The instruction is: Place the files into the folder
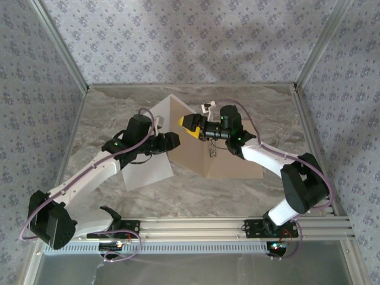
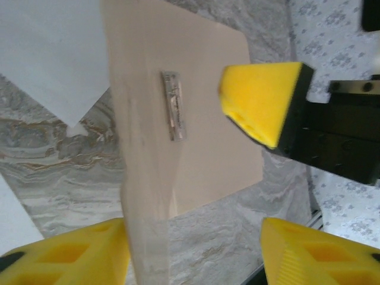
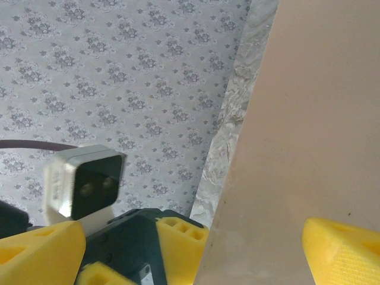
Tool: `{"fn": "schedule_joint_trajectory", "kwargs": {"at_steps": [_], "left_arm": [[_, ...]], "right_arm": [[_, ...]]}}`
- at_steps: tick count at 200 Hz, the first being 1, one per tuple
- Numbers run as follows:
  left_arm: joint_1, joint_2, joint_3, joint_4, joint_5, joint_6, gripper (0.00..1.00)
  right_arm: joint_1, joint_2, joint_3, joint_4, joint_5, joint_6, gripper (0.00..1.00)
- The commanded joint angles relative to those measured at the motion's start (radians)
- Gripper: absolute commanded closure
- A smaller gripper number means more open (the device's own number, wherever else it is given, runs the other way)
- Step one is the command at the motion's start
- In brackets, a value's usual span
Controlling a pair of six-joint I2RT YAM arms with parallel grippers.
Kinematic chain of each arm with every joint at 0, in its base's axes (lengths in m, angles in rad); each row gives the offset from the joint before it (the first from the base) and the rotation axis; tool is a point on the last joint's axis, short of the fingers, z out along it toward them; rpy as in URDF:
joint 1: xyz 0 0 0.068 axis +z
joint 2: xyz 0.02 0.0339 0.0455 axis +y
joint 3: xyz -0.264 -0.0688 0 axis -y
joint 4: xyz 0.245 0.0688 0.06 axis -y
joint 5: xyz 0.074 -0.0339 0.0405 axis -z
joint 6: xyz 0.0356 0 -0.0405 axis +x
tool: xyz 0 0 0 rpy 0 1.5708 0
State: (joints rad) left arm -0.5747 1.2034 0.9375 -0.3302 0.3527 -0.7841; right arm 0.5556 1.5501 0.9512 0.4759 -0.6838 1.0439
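Tan cardboard folder [image 1: 237, 161] mid-table, one leaf raised: left pincer [image 2: 193, 237] at the leaf's 9 o'clock, right pincer [image 1: 191, 126] at 3, both spread, straddling it. White paper sheets [image 1: 148, 170] lie at folder's 9 o'clock. Grey marbled table [image 1: 196, 191], floral-wallpaper walls [image 1: 178, 41].

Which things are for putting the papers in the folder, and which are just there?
For the job: flat tan-brown cardboard folder; two thin white rectangular paper sheets, beside and behind it.
Just there: grey marbled table; silver metal rail; flowery-patterned walls.
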Motion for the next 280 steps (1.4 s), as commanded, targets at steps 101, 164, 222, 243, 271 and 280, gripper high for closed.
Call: {"fn": "schedule_joint_trajectory", "kwargs": {"at_steps": [101,164,222,243,271,280], "left_arm": [[0.14,0.036,-0.095,0.067,0.158,0.134,0.81],[0.217,0.055,-0.167,0.214,0.342,0.163,0.93],[0.219,0.144,-0.199,0.328,0.374,0.128,0.97],[0.207,0.178,-0.215,0.402,0.388,0.091,0.97],[0.167,0.199,-0.195,0.366,0.298,0.084,0.98],[0.153,0.2,-0.204,0.378,0.269,0.059,0.98]], "right_arm": [[-0.118,-0.131,-0.088,-0.11,-0.039,-0.068,0.05],[-0.205,-0.218,-0.124,-0.212,-0.081,-0.125,0.04],[-0.294,-0.29,-0.163,-0.25,-0.124,-0.136,0.03],[-0.316,-0.31,-0.173,-0.26,-0.132,-0.139,0.03],[-0.333,-0.334,-0.179,-0.288,-0.136,-0.152,0.03],[-0.338,-0.341,-0.181,-0.297,-0.134,-0.156,0.03]]}}
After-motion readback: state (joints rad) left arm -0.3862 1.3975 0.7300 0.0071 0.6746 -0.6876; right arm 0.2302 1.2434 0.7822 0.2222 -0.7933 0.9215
